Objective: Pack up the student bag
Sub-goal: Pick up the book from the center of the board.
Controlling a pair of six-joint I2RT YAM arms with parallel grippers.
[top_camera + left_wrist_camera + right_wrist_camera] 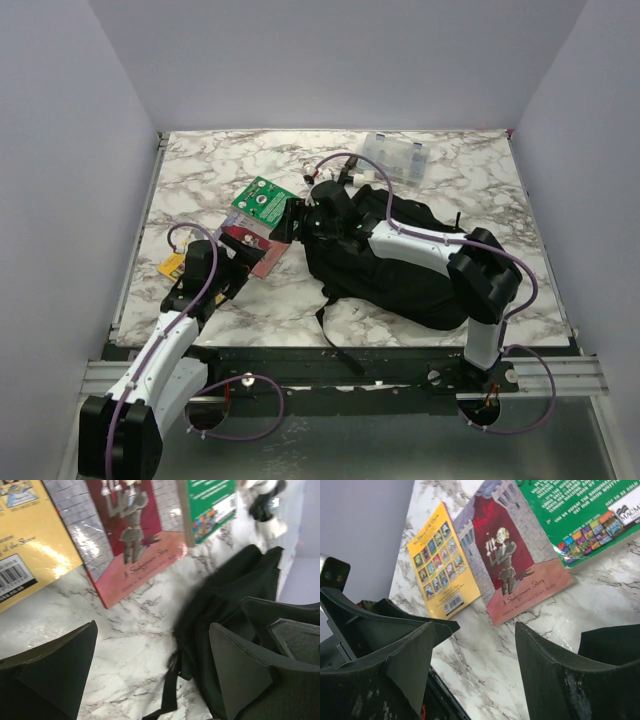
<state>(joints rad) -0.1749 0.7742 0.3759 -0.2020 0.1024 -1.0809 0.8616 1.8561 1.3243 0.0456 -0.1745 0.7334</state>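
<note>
Soft black student bag crumpled on veined marble desk (glossy books beside it). On the left gripper and right gripper, wedge-shaped fingers stand wide apart, holding nothing.

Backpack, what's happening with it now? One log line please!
backpack: on table | yellow book, red book, green book: beside it | left gripper: open, empty | right gripper: open, empty

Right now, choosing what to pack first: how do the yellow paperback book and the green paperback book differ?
The yellow paperback book shows a grid of small pictures and a barcode; the green paperback book has white print and several rows of small covers. The yellow lies by the left arm, the green farther back. Both lie flat on the marble table, outside the black fabric backpack.
</note>
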